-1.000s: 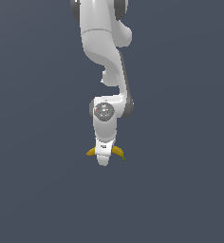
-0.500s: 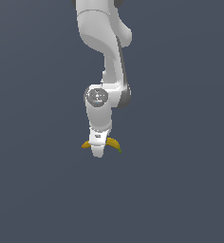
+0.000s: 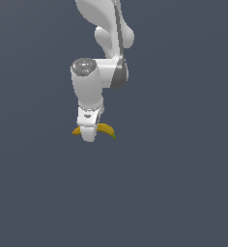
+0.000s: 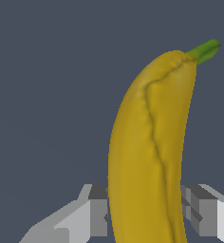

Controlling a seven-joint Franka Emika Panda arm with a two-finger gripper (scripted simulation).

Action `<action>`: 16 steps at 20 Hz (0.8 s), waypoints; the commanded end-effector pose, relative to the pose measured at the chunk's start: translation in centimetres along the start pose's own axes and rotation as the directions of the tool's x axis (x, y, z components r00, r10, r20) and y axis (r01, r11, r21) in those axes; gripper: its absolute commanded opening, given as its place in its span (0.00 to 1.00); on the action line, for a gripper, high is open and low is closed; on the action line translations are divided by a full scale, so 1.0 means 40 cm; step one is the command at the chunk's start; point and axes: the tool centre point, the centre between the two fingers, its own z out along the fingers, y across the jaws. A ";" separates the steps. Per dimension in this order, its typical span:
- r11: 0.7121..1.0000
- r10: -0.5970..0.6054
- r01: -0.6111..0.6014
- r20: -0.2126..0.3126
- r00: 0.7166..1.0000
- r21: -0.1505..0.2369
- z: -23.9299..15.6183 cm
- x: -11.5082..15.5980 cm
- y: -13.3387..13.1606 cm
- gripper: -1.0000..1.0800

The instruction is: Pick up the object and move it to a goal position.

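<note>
I see the white arm (image 3: pixel 104 43) coming down from the top centre of the exterior frame, its wrist turned straight downward over a plain dark grey-blue ground (image 3: pixel 183 193). I cannot tell from either camera whether that ground is a tabletop or only backdrop. Just left of centre in the exterior frame, the end effector (image 3: pixel 89 134) is pinching the banana (image 3: pixel 105 129) across its middle, with one yellow end poking out on the exterior view's left and the longer curved end with the green stem on the exterior view's right. In the wrist picture the banana (image 4: pixel 152 152) fills the centre, its green stem tip (image 4: pixel 206 50) at upper right, and grey fingers (image 4: pixel 97 213) press against both flanks.
</note>
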 end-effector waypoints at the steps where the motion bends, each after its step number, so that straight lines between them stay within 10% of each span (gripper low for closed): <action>1: 1.000 0.000 0.000 0.000 1.000 -0.002 -0.060 -0.028 -0.021 0.00; 16: 1.000 -0.001 0.001 -0.005 1.000 -0.004 -0.412 -0.197 -0.147 0.00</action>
